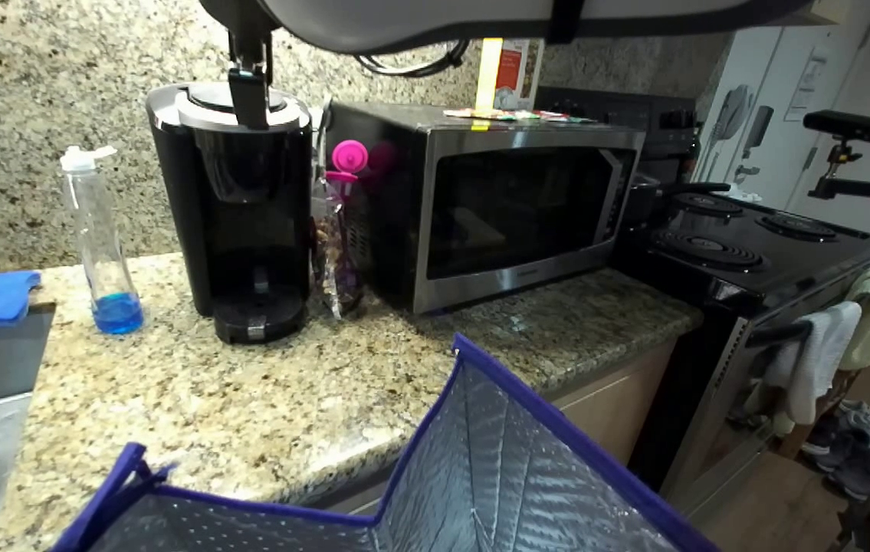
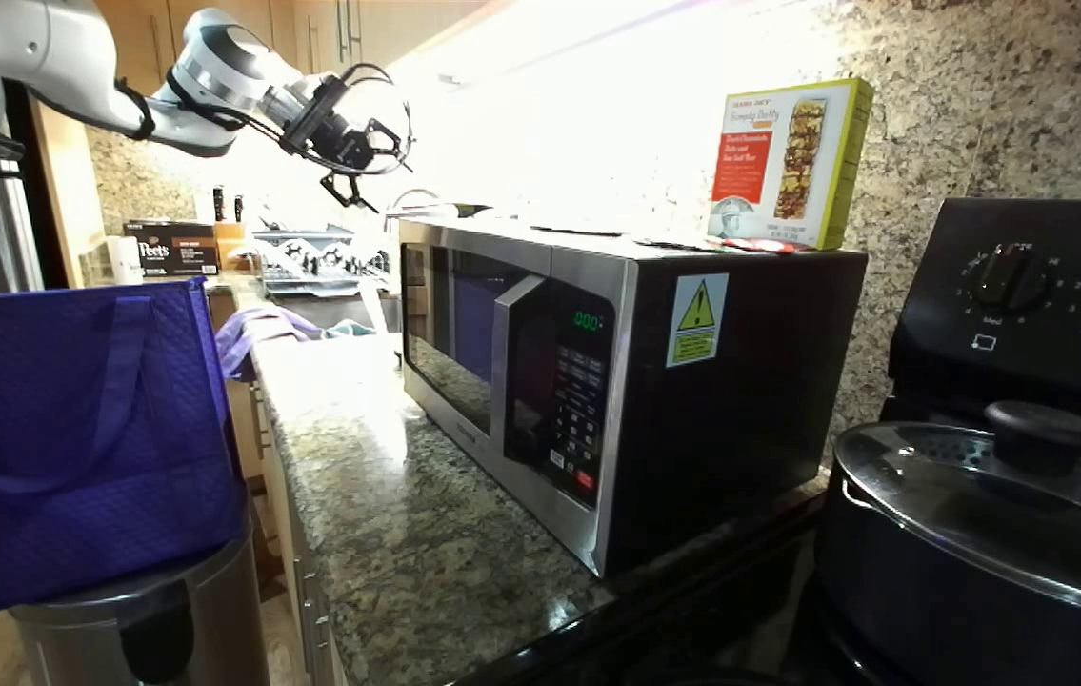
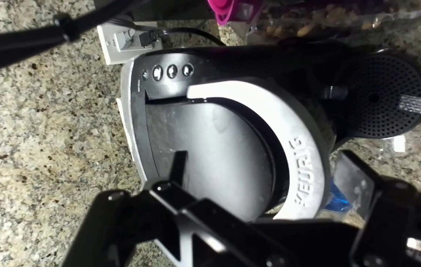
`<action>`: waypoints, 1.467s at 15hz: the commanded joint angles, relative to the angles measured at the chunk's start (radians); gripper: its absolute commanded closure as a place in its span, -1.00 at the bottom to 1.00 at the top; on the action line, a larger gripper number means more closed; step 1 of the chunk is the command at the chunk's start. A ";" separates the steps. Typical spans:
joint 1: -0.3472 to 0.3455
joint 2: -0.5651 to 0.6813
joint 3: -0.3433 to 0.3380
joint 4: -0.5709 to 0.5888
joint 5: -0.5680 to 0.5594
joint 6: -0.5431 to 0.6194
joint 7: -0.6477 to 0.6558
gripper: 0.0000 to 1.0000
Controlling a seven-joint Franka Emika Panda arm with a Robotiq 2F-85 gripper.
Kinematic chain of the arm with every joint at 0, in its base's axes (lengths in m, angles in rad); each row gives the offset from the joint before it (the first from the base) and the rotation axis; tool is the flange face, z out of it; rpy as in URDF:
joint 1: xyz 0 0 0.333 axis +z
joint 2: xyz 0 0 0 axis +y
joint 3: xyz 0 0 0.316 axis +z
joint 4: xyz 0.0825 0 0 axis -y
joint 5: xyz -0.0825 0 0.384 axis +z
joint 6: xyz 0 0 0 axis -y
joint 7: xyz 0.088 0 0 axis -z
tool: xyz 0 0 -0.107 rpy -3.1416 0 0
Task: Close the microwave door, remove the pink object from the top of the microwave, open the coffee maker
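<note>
Clear bottle (image 1: 97, 238), upright on the counter (image 1: 274, 406), with blue liquid (image 1: 117, 313) at the bottom. Clear bag (image 1: 332, 249) of brown pieces (image 3: 305, 29), between the coffee maker (image 1: 258, 176) and the microwave (image 2: 650, 410). Purple shopping bag (image 2: 35, 372), open-topped, with a crinkled silver lining (image 1: 473, 468). Glass-lidded pot (image 2: 959, 581), with contents too dark to make out.

Widely parted jaws at the top of the coffee maker: in the wrist view, one side over the lid (image 3: 214, 141), the other beyond the front of the silver handle (image 3: 299, 141). Cannot tell whether touching.

Black coffee maker, upright, with a flat, closed lid. Closed microwave door (image 1: 515, 211) of dark glass and steel. Small, round pink object (image 1: 349, 156) at the top of the clear bag, beside the microwave.
</note>
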 commanded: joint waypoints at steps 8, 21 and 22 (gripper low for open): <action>-0.007 0.087 -0.064 0.040 -0.062 0.110 0.008 -1.00; 0.081 0.077 -0.200 0.029 -0.135 0.074 0.122 -1.00; 0.095 0.059 -0.213 0.019 -0.141 0.054 0.131 -1.00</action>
